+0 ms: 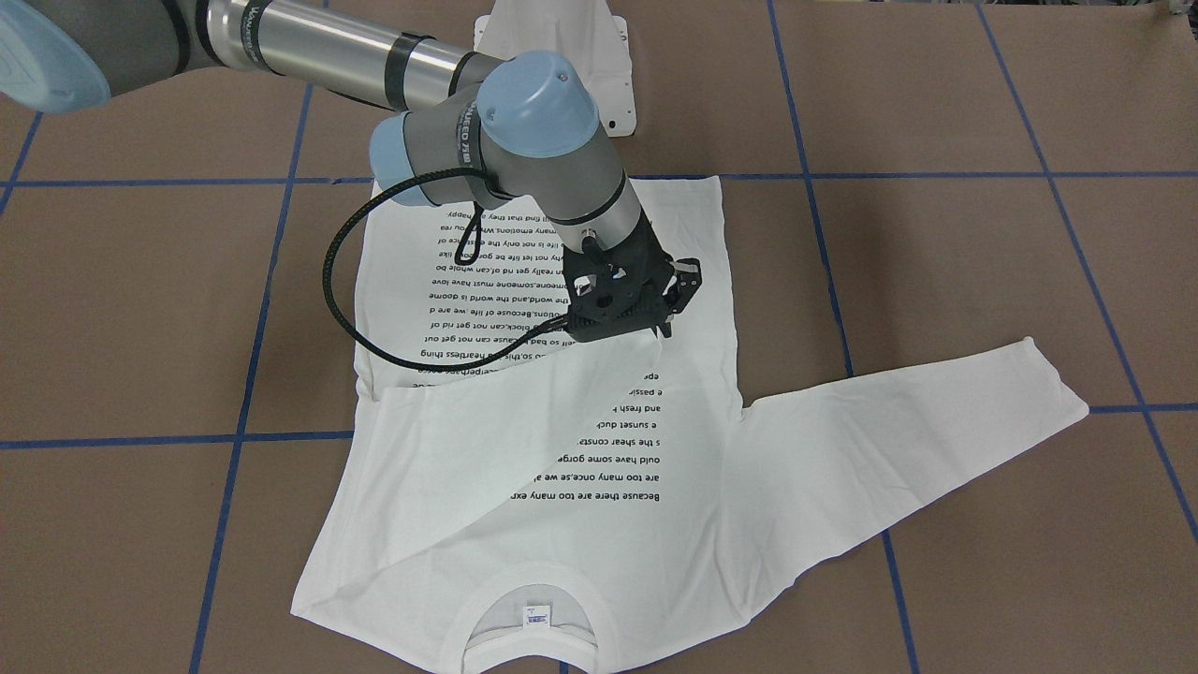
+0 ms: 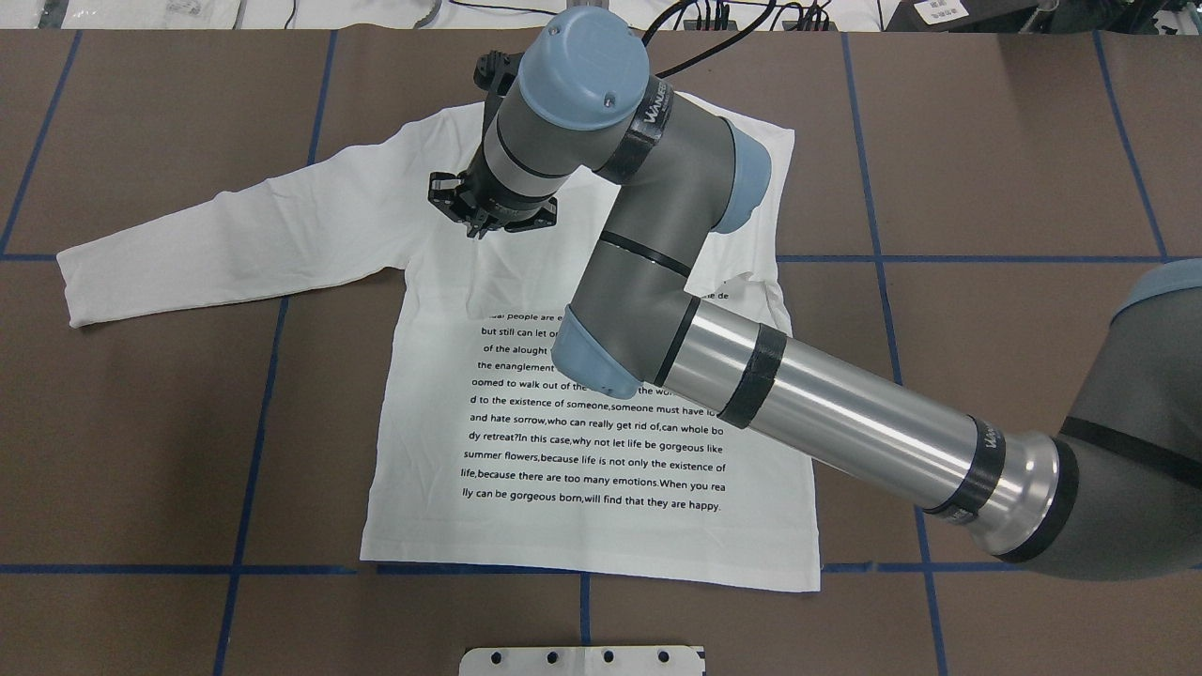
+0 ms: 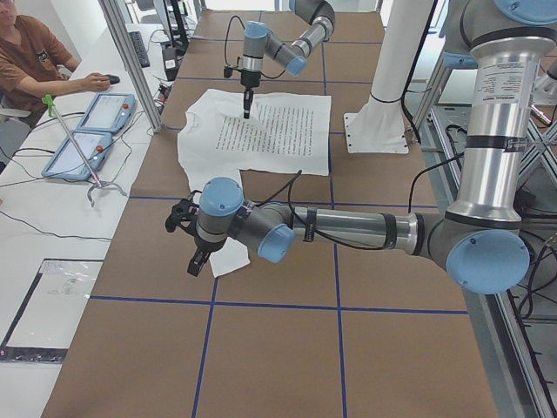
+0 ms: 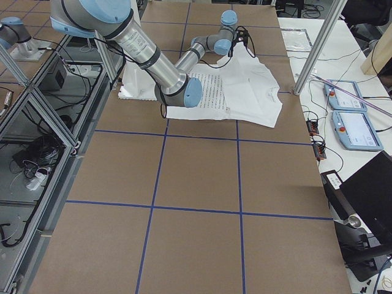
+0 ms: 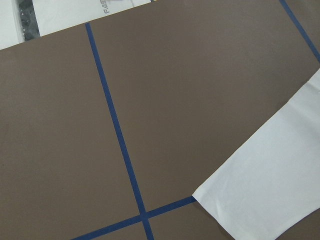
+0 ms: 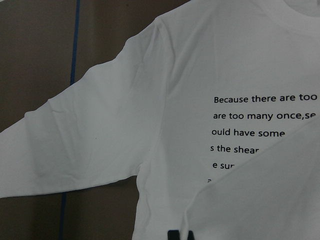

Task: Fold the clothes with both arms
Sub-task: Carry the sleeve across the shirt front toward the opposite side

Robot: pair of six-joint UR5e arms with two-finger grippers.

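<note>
Nearest the front-facing camera: the ribbed collar [image 1: 529, 599] with its small label [image 1: 535, 616]. This is the end of the shirt [image 1: 655, 524] farthest from the white pedestal [image 1: 613, 84]. The shirt lies print-up on the brown desk [image 1: 983, 281], straight out from the pedestal, hem toward it, collar away.

Next toward the pedestal: the two sleeves.
- The sleeve on the robot's left [image 1: 917, 421] lies flat, stretched sideways and angling back toward the pedestal. Its cuff [image 1: 1067, 398] rests on the desk at a blue tape line [image 1: 1142, 408].
- The other sleeve [image 1: 487, 440] is folded over the chest. It runs diagonally from its shoulder toward the pedestal and covers part of the black text block [image 1: 487, 281].

Closer to the pedestal again: the right arm [image 1: 524, 140] reaches over the middle of the shirt. Its jaws point down, pressed together on the end of the folded sleeve. The cloth lifts off the shirt body in a short peak to meet them. In the right wrist view the folded sleeve's edge cuts across the text lines at lower right.

Left arm [image 3: 348, 228]: its jaws show in the exterior left view only, well above the desk, just beside the stretched sleeve's cuff. Touching or not: not touching. Spread or pressed together: spread. The left wrist view shows that cuff flat on the desk.

The hem [image 1: 683, 183] lies nearest the pedestal, with a strip of bare desk between them.
</note>
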